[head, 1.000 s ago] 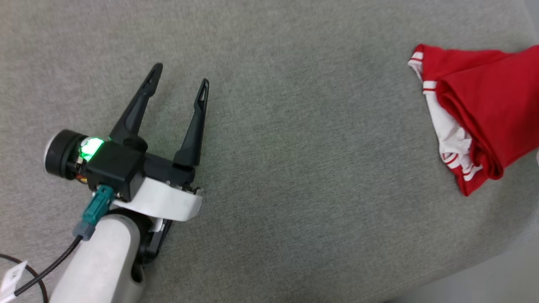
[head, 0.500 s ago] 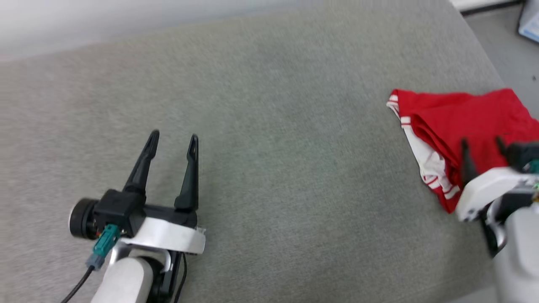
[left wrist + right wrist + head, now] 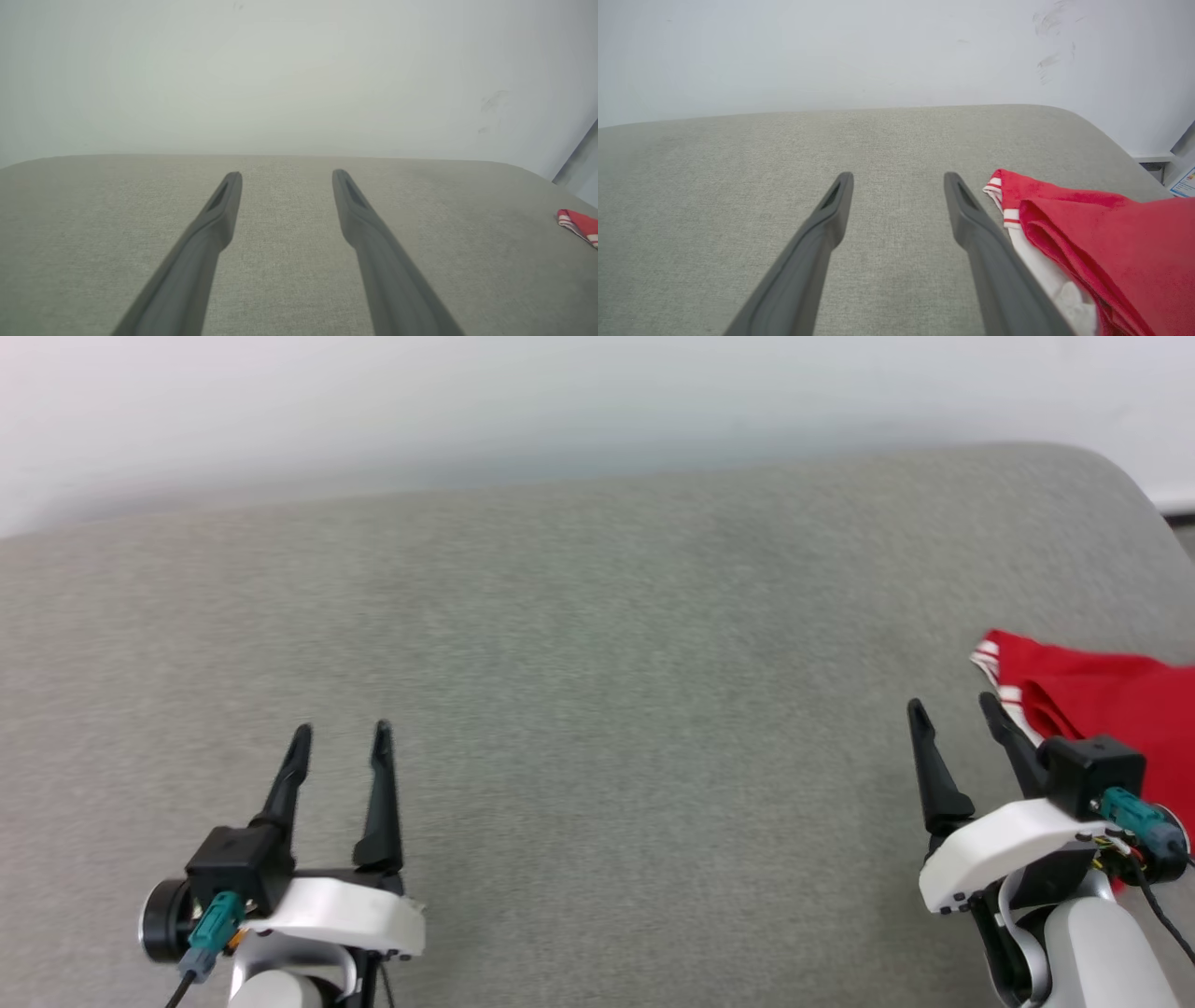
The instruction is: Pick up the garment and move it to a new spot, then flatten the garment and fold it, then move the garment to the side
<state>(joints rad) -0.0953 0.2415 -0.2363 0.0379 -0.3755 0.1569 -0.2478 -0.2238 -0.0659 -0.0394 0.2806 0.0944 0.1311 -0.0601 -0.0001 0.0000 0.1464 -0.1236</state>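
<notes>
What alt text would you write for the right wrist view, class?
A red garment with white striped trim lies bunched on a grey fabric surface, just right of the right gripper, which is open and empty. A pale wall stands behind.

The shirt (image 3: 1102, 695) lies on the table (image 3: 597, 663) at its right edge. The right claw (image 3: 952, 707) is just left of it, the left claw (image 3: 341, 733) well apart at near left. A wall (image 3: 560, 401) stands behind the table's far edge.
</notes>
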